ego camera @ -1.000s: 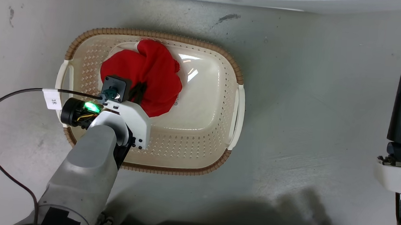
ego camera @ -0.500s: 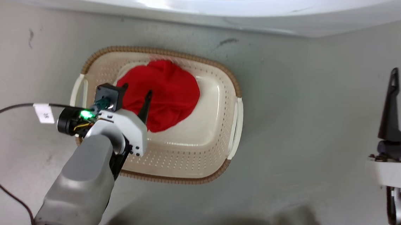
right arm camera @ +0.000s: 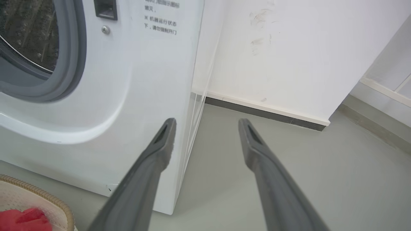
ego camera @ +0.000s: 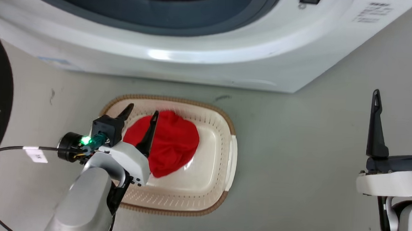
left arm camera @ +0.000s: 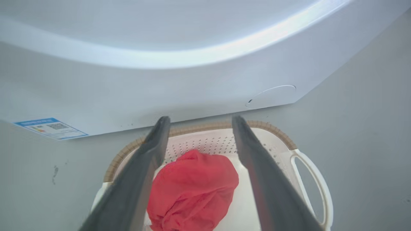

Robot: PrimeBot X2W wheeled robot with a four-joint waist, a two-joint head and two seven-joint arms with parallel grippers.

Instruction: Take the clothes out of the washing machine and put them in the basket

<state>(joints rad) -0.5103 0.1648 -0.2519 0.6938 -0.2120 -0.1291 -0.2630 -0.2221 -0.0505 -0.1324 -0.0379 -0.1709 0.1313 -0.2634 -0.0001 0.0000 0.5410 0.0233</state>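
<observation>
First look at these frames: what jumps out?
The bright red garment heaped in the cream basket on the floor, just before the white washing machine. The left gripper hangs open above it, gripping nothing; the right gripper stands open off to the right.

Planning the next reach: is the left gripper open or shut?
Open. The left gripper has fingers wide apart; the red garment lies loose in the basket.

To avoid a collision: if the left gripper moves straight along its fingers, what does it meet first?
Most likely the washing machine, low on its front. The left gripper points over the red garment and the far rim of the basket; depth is unclear; it may clip the rim.
</observation>
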